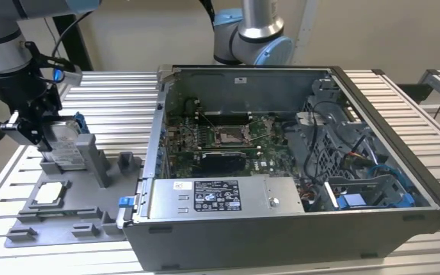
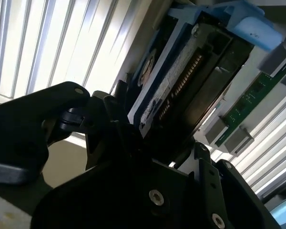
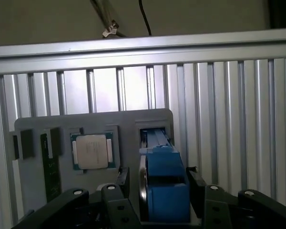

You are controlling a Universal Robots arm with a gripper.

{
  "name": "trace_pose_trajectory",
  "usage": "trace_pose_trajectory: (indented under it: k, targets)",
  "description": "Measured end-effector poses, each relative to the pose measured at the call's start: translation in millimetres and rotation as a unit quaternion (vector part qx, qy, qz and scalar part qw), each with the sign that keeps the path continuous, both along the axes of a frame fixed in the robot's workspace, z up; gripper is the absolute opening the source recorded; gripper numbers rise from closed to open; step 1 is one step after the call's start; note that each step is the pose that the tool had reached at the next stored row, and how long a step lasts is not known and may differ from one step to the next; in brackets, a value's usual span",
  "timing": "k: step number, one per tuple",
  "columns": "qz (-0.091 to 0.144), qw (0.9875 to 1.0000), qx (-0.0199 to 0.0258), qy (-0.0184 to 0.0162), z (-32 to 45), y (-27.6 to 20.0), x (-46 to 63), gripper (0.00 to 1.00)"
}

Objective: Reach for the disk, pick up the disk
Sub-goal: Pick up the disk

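The black two-fingered gripper (image 1: 46, 137) hangs over the flat grey plastic fixture tray (image 1: 59, 229), at the tray's edge farthest from the open grey metal computer case (image 1: 281, 240). The disk (image 1: 66, 146), a silver-metal hard drive in a blue plastic carrier frame, stands upright on edge in a slot of that tray. In the first wrist view the gripper (image 3: 158, 183) straddles the disk (image 3: 164, 167). Its fingers (image 3: 195, 183) are spread, one on each side of the disk, and a dark gap shows beside one of them. The disk's lower end sits in the tray's slot. A small white-topped square chip (image 3: 93, 151) lies flat in a recess of the tray (image 3: 128, 119), just beside the disk's slot.
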State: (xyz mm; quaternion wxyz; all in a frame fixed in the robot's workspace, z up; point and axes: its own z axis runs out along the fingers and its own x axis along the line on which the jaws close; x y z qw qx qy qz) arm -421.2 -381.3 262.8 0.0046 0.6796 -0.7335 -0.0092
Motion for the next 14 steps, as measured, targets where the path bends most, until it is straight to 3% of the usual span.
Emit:
trace_pose_trajectory:
  k: [14]
  targets:
    - [0.001, 1.0, 0.0005, 0.0, -3.2, -0.1, 0.1, 1.0]
